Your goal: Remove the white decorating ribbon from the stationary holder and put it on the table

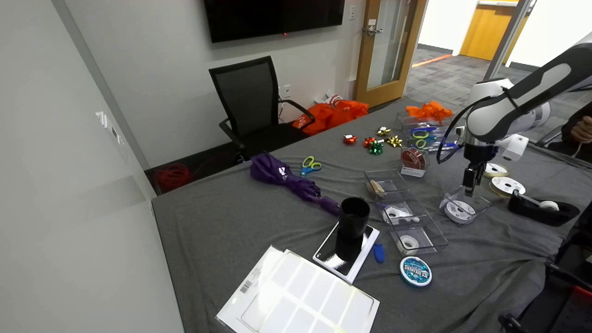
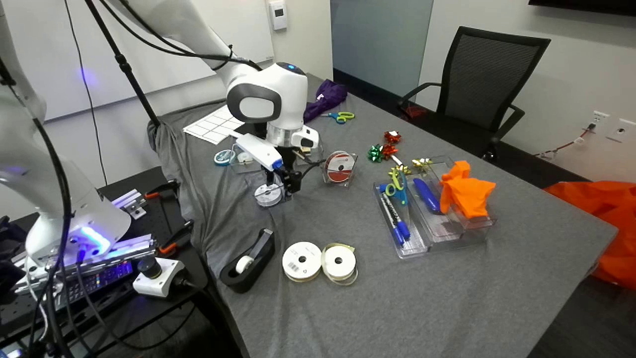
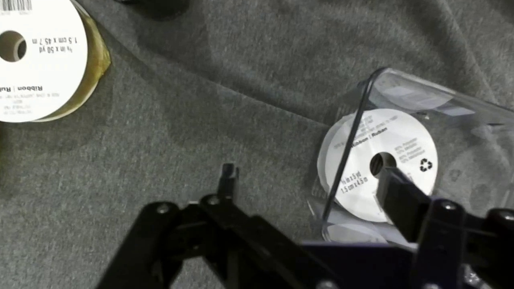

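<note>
Wrist view: white ribbon spool (image 3: 407, 158) in clear holder (image 3: 461, 160) reads "Ribbon | Ruban"; jaws wide apart, empty.

Office, meeting-room kind. Black mesh-backed armchair (image 1: 247, 95) beside large dark grey cloth-covered table (image 2: 427, 298), in both exterior views. Wide flat black screen (image 1: 277, 18) mounted on pale grey wall (image 1: 314, 60). Wood-framed glass door (image 1: 390, 51); grey patterned carpet (image 1: 441, 78) beyond. Large glossy white wall board (image 2: 174, 74), small white rectangular wall unit (image 2: 278, 16) beside it.
</note>
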`<move>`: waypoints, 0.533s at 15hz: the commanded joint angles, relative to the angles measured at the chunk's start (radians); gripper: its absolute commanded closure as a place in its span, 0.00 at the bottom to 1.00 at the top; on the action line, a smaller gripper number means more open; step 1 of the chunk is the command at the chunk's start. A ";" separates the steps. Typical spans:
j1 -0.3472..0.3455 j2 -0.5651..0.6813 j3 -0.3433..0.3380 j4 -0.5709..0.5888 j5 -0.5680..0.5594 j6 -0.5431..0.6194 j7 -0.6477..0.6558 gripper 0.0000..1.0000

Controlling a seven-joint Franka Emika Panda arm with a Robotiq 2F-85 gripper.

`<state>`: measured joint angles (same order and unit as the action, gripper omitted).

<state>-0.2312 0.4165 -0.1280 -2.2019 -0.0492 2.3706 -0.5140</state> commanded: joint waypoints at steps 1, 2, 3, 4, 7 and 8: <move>-0.016 0.033 0.016 0.007 -0.007 0.063 0.029 0.40; -0.016 0.038 0.017 0.008 -0.008 0.072 0.035 0.49; -0.016 0.041 0.017 0.008 -0.010 0.080 0.040 0.55; -0.017 0.042 0.018 0.007 -0.009 0.086 0.042 0.62; -0.020 0.038 0.018 0.000 -0.014 0.096 0.040 0.83; -0.020 0.032 0.018 -0.005 -0.016 0.096 0.036 0.91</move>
<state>-0.2312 0.4521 -0.1245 -2.1990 -0.0504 2.4426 -0.4826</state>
